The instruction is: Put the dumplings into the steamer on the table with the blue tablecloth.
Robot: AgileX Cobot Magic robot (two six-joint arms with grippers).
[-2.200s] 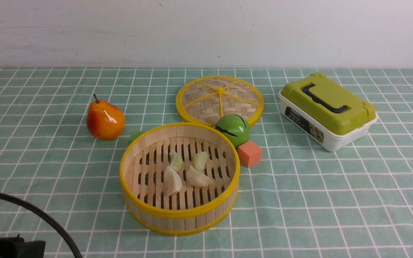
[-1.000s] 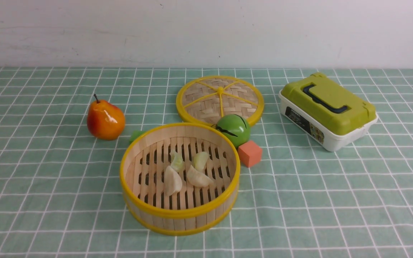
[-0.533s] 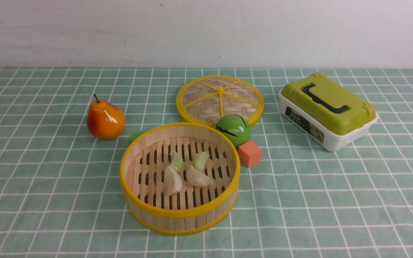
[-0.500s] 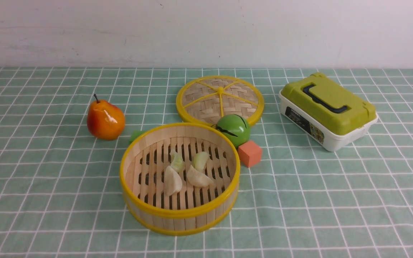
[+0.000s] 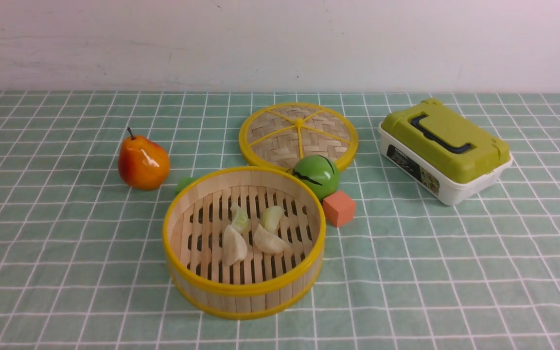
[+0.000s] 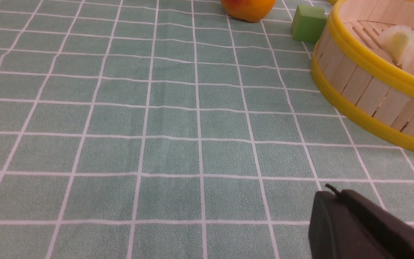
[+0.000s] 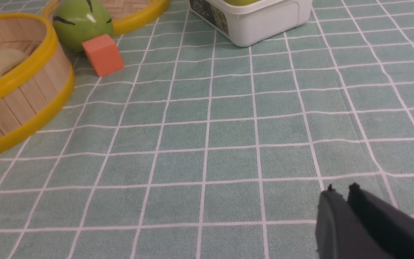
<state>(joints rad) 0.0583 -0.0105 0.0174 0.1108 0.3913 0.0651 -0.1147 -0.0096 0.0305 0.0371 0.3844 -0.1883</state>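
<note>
1. Since the earliest front picture, your left arm and its cable have left the near-left corner. You see four dumplings (image 5: 252,233) lying inside the steamer (image 5: 243,291) on the table (image 5: 455,272) (nothing else has shifted).
2. Left wrist: your left gripper (image 6: 331,196) is pressed together, empty, near the steamer (image 6: 365,90).
3. Right wrist: your right gripper (image 7: 340,190) shows a narrow slit, holding nothing.
</note>
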